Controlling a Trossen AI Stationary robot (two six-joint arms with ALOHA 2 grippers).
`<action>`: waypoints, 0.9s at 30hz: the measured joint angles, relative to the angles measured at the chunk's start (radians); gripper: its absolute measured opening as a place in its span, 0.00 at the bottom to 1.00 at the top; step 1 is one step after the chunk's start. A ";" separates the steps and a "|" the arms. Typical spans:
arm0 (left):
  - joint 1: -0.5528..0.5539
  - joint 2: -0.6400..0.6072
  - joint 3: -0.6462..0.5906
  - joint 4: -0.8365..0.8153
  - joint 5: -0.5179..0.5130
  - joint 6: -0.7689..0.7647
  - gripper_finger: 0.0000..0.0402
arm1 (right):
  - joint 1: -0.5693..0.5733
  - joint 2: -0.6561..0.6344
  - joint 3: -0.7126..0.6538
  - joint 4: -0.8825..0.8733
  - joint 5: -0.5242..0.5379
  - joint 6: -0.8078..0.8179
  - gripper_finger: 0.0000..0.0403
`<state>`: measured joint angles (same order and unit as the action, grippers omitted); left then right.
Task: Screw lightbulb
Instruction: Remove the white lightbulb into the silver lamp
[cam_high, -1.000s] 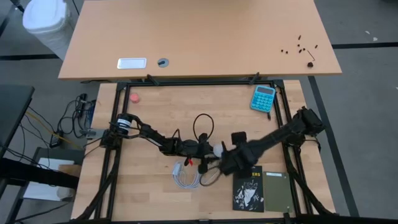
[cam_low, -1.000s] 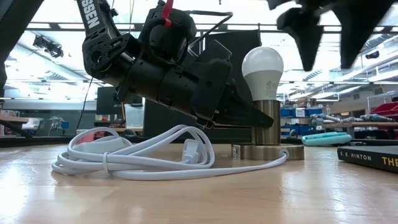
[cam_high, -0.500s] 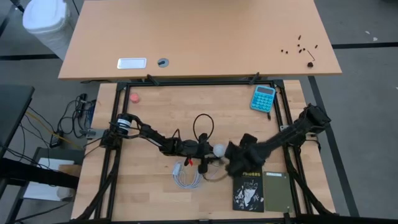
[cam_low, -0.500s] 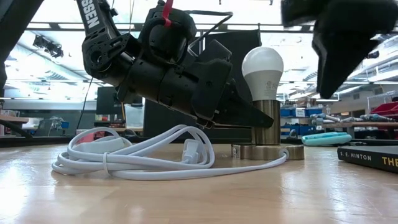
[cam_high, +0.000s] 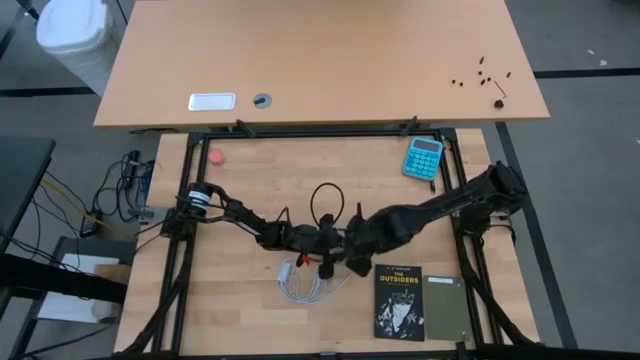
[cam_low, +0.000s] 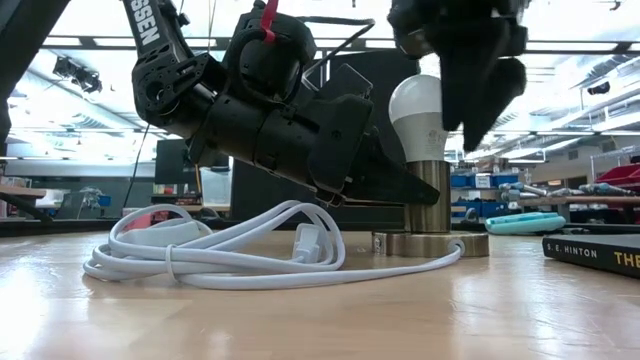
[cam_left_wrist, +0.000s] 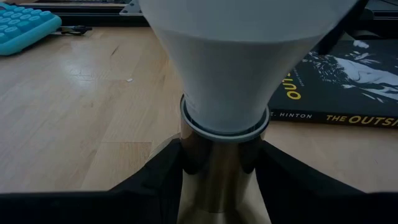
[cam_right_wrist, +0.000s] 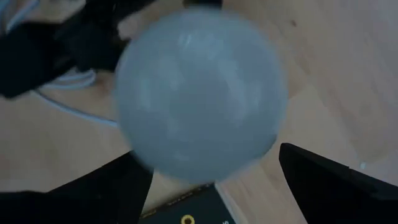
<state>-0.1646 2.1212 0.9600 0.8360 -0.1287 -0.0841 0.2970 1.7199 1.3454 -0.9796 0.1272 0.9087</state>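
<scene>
Your right gripper's (cam_right_wrist: 211, 180) fingers (cam_right_wrist: 329, 186) stand wide apart, one on each side of the lightbulb's (cam_right_wrist: 199, 93) white dome and not yet touching it, so nothing is held there. Your left gripper's (cam_left_wrist: 221, 180) fingers (cam_left_wrist: 155, 180) are clamped narrow on the socket (cam_low: 432, 200), the shiny metal cylinder right under the lightbulb. From the low view the lightbulb (cam_low: 422, 115) sits upright in the socket, whose flat base rests on the table (cam_low: 320, 310).

Judging by this, the step in hand is to grip the dome and turn it. Centre the right gripper (cam_low: 470, 120) directly above the lightbulb before you close, so both pads meet the glass at the widest part of the dome. If they land too near the top, they will likely slide off. Close gently; the surface is smooth and round, and a hard pinch could squeeze it out sideways.

Keep the left grip firm on the socket so that it does not spin with the lightbulb. Turn about the lightbulb's own upright axis; any tilt risks crossing the thread. The white cable (cam_low: 220, 255) lies coiled beside the socket, in front of the left gripper, and the book (cam_high: 400, 300) lies near the socket on the other side; both look clear of your wrist's turn.
</scene>
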 joint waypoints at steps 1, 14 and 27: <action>0.000 0.000 0.000 0.000 0.000 0.000 0.44 | -0.008 0.000 0.004 0.000 -0.004 -0.002 0.87; 0.000 0.000 0.000 -0.001 0.002 -0.001 0.44 | -0.066 0.014 0.011 0.083 -0.082 -0.038 0.87; 0.001 0.000 -0.001 0.001 0.002 0.000 0.44 | -0.071 0.046 0.023 0.100 -0.066 -0.010 0.85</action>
<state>-0.1638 2.1208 0.9588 0.8369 -0.1268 -0.0840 0.2258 1.7657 1.3680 -0.8793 0.0616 0.8992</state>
